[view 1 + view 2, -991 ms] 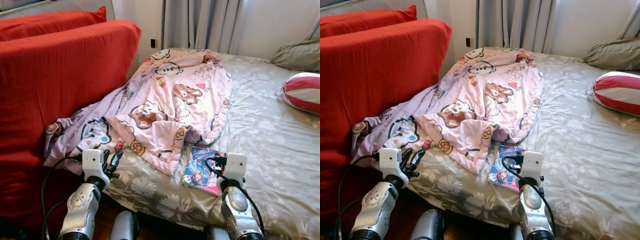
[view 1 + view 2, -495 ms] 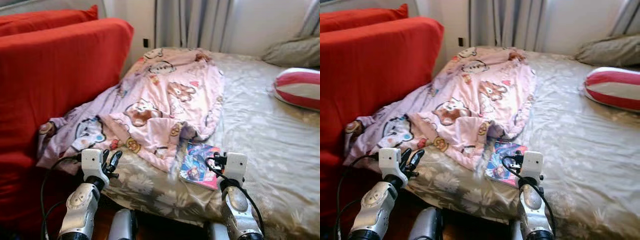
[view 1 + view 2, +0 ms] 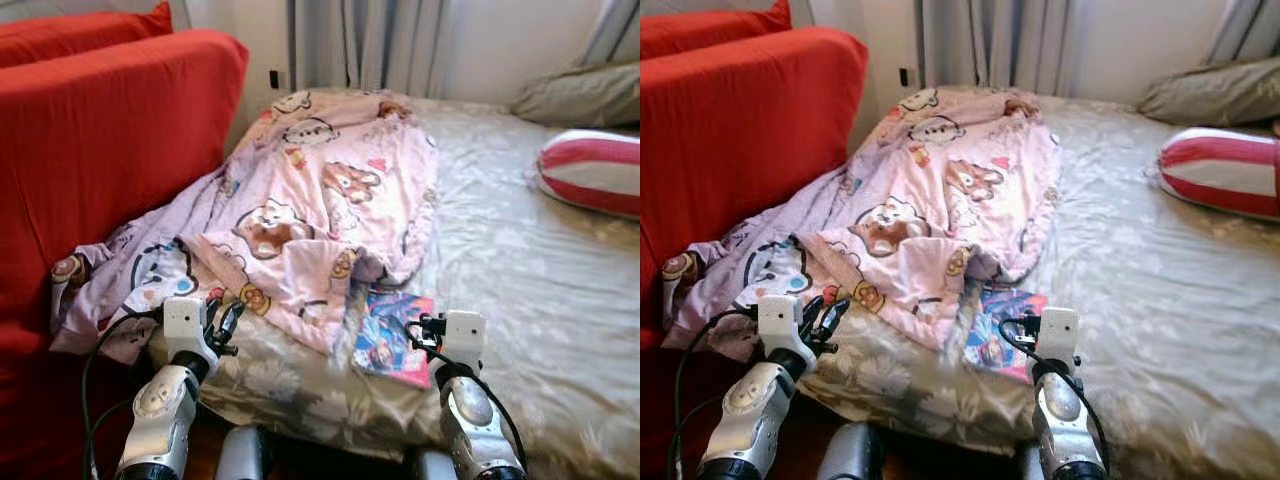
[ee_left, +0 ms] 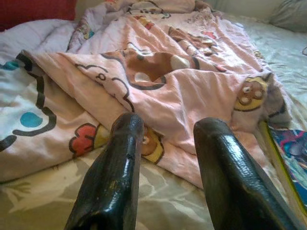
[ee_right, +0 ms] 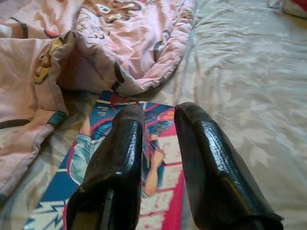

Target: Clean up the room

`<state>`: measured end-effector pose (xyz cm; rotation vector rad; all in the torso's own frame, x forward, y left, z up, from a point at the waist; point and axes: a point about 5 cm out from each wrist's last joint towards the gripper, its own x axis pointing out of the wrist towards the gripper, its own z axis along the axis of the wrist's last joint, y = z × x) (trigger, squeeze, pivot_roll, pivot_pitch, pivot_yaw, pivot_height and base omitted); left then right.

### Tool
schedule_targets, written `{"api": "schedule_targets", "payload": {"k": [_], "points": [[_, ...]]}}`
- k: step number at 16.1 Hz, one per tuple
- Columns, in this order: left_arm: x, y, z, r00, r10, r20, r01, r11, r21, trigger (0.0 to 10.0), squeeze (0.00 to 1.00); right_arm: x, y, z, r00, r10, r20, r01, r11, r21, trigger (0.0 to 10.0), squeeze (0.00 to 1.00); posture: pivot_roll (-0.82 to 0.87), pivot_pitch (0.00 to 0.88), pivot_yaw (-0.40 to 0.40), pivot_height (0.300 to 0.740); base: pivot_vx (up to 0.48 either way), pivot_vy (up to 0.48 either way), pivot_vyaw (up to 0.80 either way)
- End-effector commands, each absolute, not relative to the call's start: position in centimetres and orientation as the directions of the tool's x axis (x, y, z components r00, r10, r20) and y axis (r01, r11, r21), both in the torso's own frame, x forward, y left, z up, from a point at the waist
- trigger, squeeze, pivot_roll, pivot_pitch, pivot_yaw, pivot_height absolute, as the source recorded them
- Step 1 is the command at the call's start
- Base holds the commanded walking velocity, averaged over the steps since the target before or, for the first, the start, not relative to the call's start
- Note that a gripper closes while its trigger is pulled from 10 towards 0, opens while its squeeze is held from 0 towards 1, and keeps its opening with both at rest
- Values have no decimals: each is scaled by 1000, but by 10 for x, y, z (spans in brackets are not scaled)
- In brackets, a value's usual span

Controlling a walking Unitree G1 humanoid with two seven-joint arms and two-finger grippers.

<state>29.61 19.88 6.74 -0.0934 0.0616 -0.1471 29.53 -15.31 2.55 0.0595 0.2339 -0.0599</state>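
Observation:
A pink cartoon-print blanket point(image 3: 320, 200) lies rumpled across the left half of the bed point(image 3: 520, 260), with one corner hanging off towards the red sofa. A colourful comic book point(image 3: 390, 340) lies flat on the sheet near the bed's front edge, its left side close beside the blanket's hem. My left gripper point(image 3: 222, 318) hovers at the bed's front edge, just short of the blanket point(image 4: 192, 76). It is open and holds nothing. My right gripper point(image 5: 158, 111) points at the book point(image 5: 158, 158) from just above. Its fingers stand a little apart with nothing between them.
A red sofa point(image 3: 100, 140) with cushions stands close along the bed's left side. A red-and-white striped pillow point(image 3: 590, 170) and a grey pillow point(image 3: 580, 92) lie at the far right. Grey curtains point(image 3: 370, 45) hang behind the bed.
The whole view has shifted, so the bed and blanket now sit further left and slightly nearer. Both arms keep the same pose, and nothing on the bed has moved.

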Motion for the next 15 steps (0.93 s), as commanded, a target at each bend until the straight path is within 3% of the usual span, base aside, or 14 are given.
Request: {"api": "schedule_targets", "payload": {"k": [1, 8, 13, 15], "points": [[298, 200, 69, 986, -152, -64, 146, 985, -97, 10000, 0, 295, -153, 22, 964, -48, -261, 62, 997, 44, 10000, 0, 19, 14, 5, 565, 326, 0, 0], [296, 198, 70, 984, -171, -55, 166, 982, -95, 10000, 0, 302, -156, 20, 953, -44, -299, 56, 998, 33, 10000, 0, 30, 6, 15, 565, 314, 0, 0], [292, 200, 75, 983, -176, -44, 172, 981, -89, 10000, 0, 308, -159, 14, 915, -20, -404, 57, 995, 79, 10000, 0, 62, 40, 29, 565, 0, 0, 0], [291, 203, 82, 986, -166, -30, 163, 983, -88, 10000, 0, 313, -152, 17, 914, 20, -405, 21, 995, 95, 10000, 0, 114, 106, 42, 565, 0, 0, 0]]}}
